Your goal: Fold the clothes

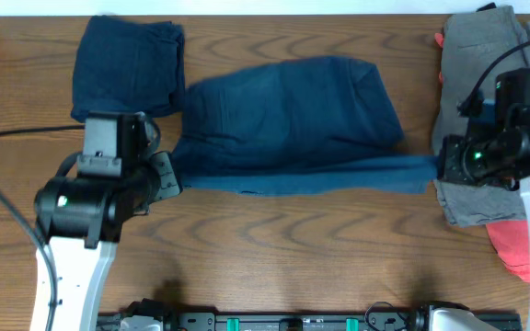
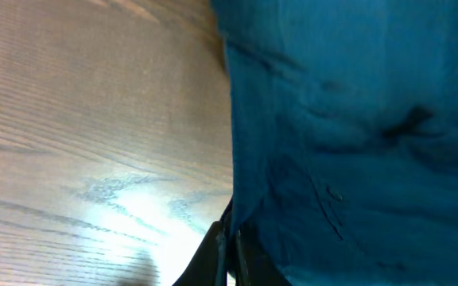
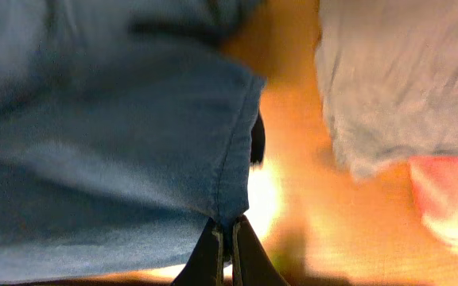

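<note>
shorts: dark navy shorts (image 1: pixel 293 119) lie mid-table (image 1: pixel 293 248), spread out, with the near edge drawn into a straight band between the two arms.
left end effector: (image 1: pixel 175 175) clenched on the shorts' near-left corner. In the left wrist view the fingers (image 2: pixel 209 262) are pinched together with the cloth edge between them.
right end effector: (image 1: pixel 437 165) clamped on the near-right corner. In the right wrist view the stitched hem (image 3: pixel 230 151) runs straight down into the closed tips.
why held so: my read is that gripping both ends keeps the edge taut and level, so it can go over the body as one clean fold without bunching.
step: looks like the start of a lengthwise fold; the shorts are not yet doubled over.
folded navy piece: (image 1: pixel 127 64) a compact rectangle at far left, just beside the shorts' far-left corner. It looks finished and parked clear of the work.
right pile: grey trousers (image 1: pixel 481 55) at the right edge with a coral-pink piece (image 1: pixel 513 244) poking out beneath. Probably queued; the right arm hangs over them.
counts: navy garments 2 (1 in hand, 1 folded); grey 1; coral-pink 1; end effectors 2, both occupied.
</note>
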Available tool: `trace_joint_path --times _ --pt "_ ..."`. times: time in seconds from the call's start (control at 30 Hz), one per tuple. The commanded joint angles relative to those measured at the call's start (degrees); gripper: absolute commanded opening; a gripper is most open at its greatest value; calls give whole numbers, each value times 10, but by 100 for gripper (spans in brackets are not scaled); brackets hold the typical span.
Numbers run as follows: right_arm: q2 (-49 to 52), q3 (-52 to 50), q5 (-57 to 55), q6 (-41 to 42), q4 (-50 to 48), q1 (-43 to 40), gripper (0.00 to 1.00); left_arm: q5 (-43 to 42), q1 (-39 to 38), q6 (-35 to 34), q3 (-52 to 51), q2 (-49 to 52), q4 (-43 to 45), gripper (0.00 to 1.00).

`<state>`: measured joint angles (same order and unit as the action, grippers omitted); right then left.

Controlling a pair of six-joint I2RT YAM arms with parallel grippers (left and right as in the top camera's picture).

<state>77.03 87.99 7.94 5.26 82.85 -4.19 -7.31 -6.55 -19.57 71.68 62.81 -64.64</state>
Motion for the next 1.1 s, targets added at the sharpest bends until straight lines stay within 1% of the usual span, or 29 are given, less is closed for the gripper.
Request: trace_joint_path --times 0.0,0.2,0.33,0.47,0.77,1.07 --pt "4 13 -8 -15 -30 -5 1 5 0 -13 12 -15 2 6" --pt "65 13 0 -15 -88 -4 1 21 0 -13 12 23 28 6" --pt "125 13 0 -15 -117 3 1 29 0 -13 12 74 72 6" --pt "188 13 5 -17 -161 9 1 36 0 -13 12 130 142 6" --pt "292 13 14 -24 -299 26 1 109 0 -13 12 246 294 6" --pt "376 13 14 -24 -464 57 1 111 0 -13 12 341 456 6"
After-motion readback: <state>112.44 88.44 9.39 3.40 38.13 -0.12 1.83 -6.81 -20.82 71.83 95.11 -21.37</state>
